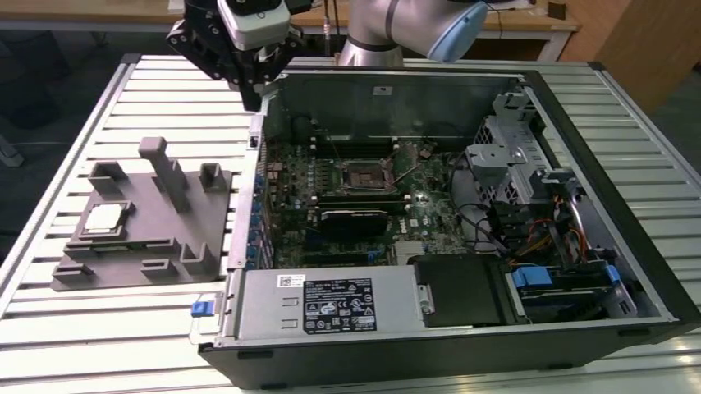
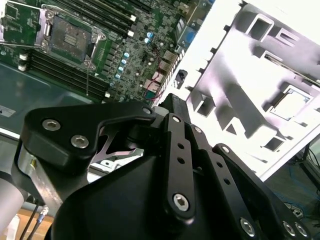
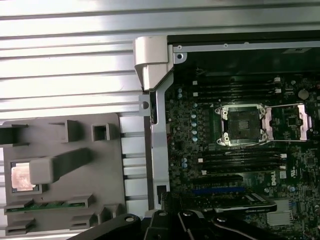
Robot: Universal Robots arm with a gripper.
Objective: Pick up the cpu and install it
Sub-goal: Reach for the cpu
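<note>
The cpu (image 1: 104,217) is a small pale silvery square lying flat in a recess of the grey fixture block (image 1: 143,246), at the exterior view's left of the open computer case. It also shows in both wrist views, cpu (image 2: 290,104) and cpu (image 3: 22,176), partly behind a fixture post in the first wrist view. The motherboard socket (image 1: 365,174) is dark, metal-framed and bare, with its load plate (image 3: 287,122) swung aside. My gripper (image 1: 249,78) hangs high above the case's far corner nearest the fixture, well apart from the cpu and from the socket (image 3: 243,125). Nothing shows in its grasp.
The case (image 1: 570,271) lies on its side on a slatted metal table (image 1: 66,345). Case walls rise around the motherboard. Drive cages and cables fill the exterior view's right side, and a power supply (image 1: 328,300) sits near the front. Upright posts (image 1: 164,168) stand on the fixture.
</note>
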